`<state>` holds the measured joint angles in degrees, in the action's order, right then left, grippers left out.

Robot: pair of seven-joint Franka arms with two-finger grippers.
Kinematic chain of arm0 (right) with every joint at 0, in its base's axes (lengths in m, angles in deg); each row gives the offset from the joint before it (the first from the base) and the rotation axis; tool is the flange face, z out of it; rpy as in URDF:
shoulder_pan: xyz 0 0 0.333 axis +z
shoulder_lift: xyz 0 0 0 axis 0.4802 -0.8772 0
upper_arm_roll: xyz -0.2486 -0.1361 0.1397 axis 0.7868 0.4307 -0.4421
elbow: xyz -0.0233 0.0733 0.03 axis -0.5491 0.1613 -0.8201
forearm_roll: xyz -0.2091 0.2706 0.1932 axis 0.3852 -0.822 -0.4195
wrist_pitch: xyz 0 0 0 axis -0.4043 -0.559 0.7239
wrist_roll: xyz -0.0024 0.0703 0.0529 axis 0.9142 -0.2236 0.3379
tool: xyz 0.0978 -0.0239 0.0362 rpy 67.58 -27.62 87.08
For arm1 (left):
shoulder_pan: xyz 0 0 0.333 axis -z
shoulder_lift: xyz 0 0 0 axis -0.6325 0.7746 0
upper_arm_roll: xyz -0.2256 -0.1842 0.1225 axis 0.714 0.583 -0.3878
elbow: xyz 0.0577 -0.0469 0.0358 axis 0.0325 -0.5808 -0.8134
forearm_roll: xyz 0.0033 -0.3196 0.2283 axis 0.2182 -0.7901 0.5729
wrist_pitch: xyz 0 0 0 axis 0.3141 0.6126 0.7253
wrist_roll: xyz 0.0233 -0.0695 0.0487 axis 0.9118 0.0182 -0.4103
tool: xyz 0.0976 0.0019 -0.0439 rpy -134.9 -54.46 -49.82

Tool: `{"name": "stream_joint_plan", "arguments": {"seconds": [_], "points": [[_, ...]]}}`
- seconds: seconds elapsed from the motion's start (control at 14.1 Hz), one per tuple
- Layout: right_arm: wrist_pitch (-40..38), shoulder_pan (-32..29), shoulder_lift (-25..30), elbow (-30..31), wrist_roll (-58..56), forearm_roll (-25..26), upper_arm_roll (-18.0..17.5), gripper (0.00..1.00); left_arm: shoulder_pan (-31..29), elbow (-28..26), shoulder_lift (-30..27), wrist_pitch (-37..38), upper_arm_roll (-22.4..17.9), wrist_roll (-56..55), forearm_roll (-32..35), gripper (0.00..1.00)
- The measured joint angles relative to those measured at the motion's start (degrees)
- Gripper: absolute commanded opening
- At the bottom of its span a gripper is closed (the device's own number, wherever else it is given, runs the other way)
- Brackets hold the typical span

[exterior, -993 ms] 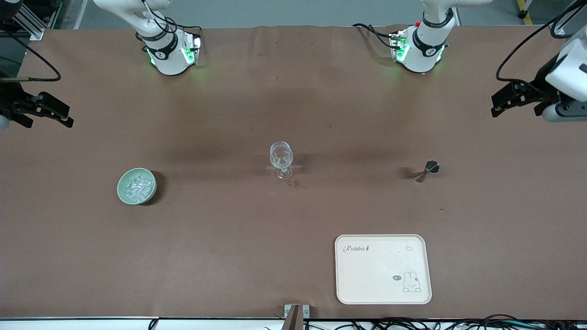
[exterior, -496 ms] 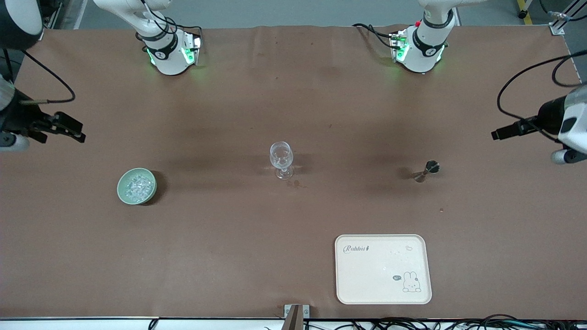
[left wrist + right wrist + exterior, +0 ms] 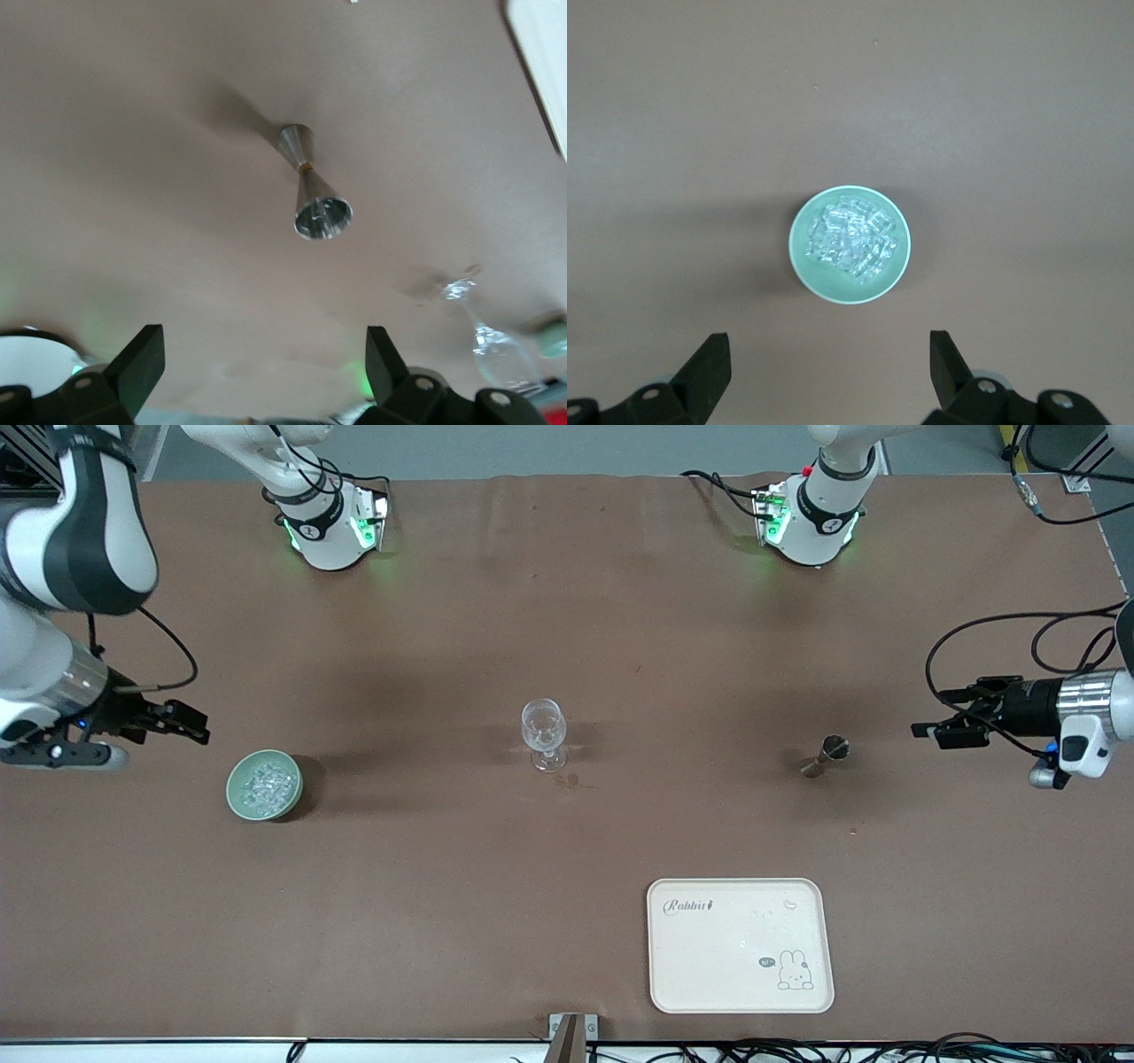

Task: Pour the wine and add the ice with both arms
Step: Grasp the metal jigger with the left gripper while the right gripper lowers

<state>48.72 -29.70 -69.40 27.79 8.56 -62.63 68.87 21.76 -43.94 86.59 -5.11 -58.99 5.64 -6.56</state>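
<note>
Brown table [image 3: 443,886]: both arms only approach. Left gripper [image 3: 930,731], fingers apart and empty, nears the jigger [image 3: 824,755]; right gripper [image 3: 190,726], spread and empty, nears the ice [image 3: 850,239] in its bowl [image 3: 237,797]. Next, each must grasp, then pour into the glass [image 3: 543,731].

The table [image 3: 443,646] is covered in plain reddish-brown. The bowl [image 3: 263,784] is pale mint green and holds clear, whitish-glinting ice [image 3: 850,237]. The stemmed glass [image 3: 543,733] is colourless. The jigger [image 3: 312,186] is shiny silver steel. The tray [image 3: 740,945] is cream, with dark script at its 10 o'clock corner and an outlined rabbit at 4 o'clock.
</note>
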Motion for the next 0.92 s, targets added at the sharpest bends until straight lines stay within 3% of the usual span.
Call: {"name": "stream_joint_plan", "arguments": {"seconds": [0.28,0.92], "points": [[5.84,-0.5,-6.28,0.67,0.0,0.0,0.01,0.97,-0.88,0.05,7.09,-1.88,0.05,-4.65,-6.1,1.0],[14.31,-0.73,-16.89,0.77,0.0,0.0,-0.06,0.87,-1.53,0.34,16.1,-4.63,0.12,-11.08,-15.37,0.97]]}}
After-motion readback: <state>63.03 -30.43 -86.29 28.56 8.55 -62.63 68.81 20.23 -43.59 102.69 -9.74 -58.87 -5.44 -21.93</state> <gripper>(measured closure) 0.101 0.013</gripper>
